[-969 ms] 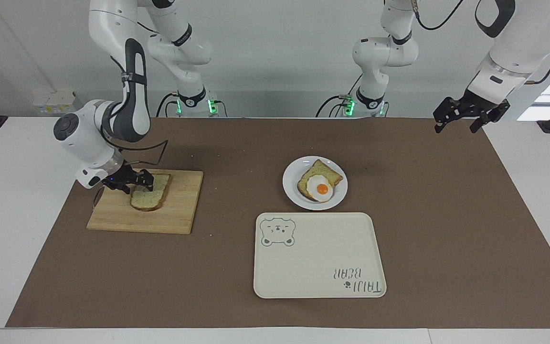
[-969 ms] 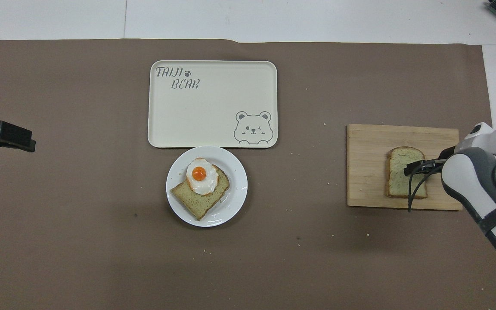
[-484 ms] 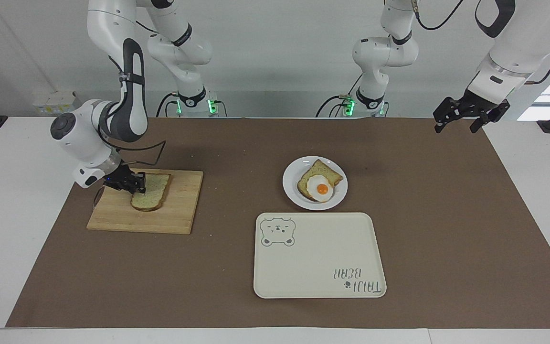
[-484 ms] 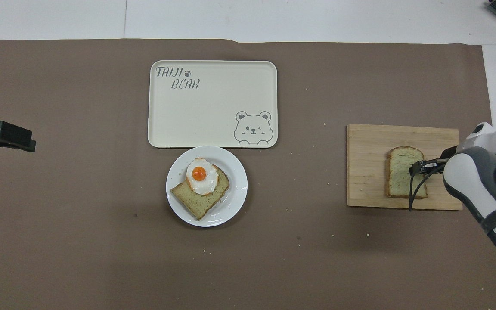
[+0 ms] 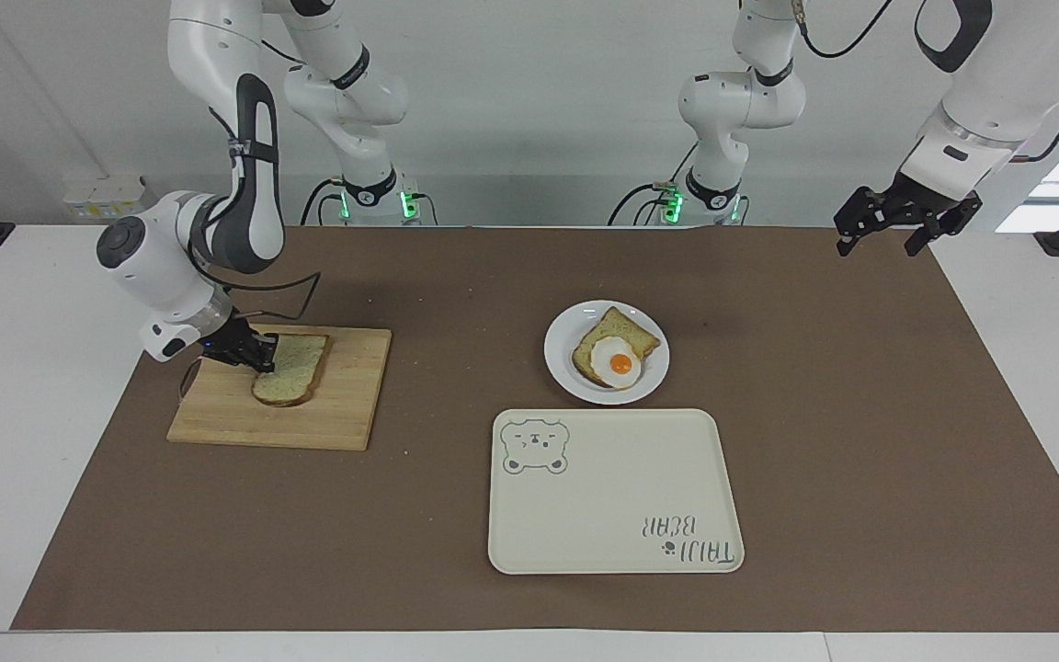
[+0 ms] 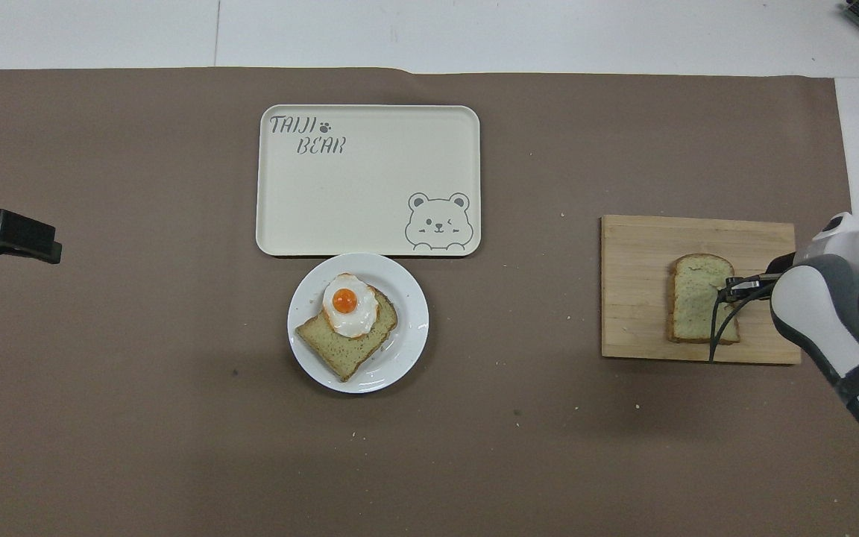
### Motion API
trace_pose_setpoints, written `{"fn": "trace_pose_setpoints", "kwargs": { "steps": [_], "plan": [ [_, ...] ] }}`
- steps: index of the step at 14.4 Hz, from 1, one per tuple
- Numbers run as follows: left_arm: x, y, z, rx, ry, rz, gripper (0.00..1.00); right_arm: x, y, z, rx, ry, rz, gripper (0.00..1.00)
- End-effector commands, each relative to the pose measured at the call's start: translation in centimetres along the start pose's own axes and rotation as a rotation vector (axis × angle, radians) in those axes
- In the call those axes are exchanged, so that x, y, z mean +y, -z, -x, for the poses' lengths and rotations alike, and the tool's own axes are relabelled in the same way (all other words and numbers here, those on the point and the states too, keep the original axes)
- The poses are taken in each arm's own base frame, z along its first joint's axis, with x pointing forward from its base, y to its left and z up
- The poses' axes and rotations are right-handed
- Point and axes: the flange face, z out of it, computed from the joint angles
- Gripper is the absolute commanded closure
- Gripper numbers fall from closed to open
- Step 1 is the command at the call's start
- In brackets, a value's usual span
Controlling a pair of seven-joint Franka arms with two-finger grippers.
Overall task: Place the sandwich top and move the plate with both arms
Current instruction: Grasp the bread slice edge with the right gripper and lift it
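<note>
The sandwich top (image 5: 297,375) lies flat on a wooden cutting board (image 5: 346,409) toward the right arm's end of the table; it also shows in the overhead view (image 6: 693,302). My right gripper (image 5: 261,359) is low at the slice's edge, its fingers drawn together on it; it shows in the overhead view too (image 6: 731,285). The small white plate (image 5: 559,357) sits mid-table and bears a bread slice with a fried egg (image 5: 620,361). My left gripper (image 5: 879,245) waits open in the air over the table's edge at the left arm's end.
A cream tray with a bear drawing (image 5: 612,496) lies just farther from the robots than the plate, almost touching it. A brown mat (image 5: 860,441) covers the table. Crumbs are scattered on the mat.
My right gripper's fingers have drawn together on the slice's edge, and its tip has stayed there. The slice, the plate and the left arm have not moved.
</note>
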Motion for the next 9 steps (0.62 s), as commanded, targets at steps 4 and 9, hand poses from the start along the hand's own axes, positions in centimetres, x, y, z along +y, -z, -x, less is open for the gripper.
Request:
{"fn": "trace_pose_setpoints", "kwargs": {
  "steps": [4,9],
  "plan": [
    [-0.3,0.1,0.9,-0.003,0.012,-0.011,0.00,-0.4,1.0,-1.4,-0.021,-0.012,-0.035,1.00],
    [-0.3,0.2,0.9,-0.003,0.012,-0.011,0.00,-2.2,7.0,-2.6,-0.085,0.038,-0.074,1.00]
  ]
}}
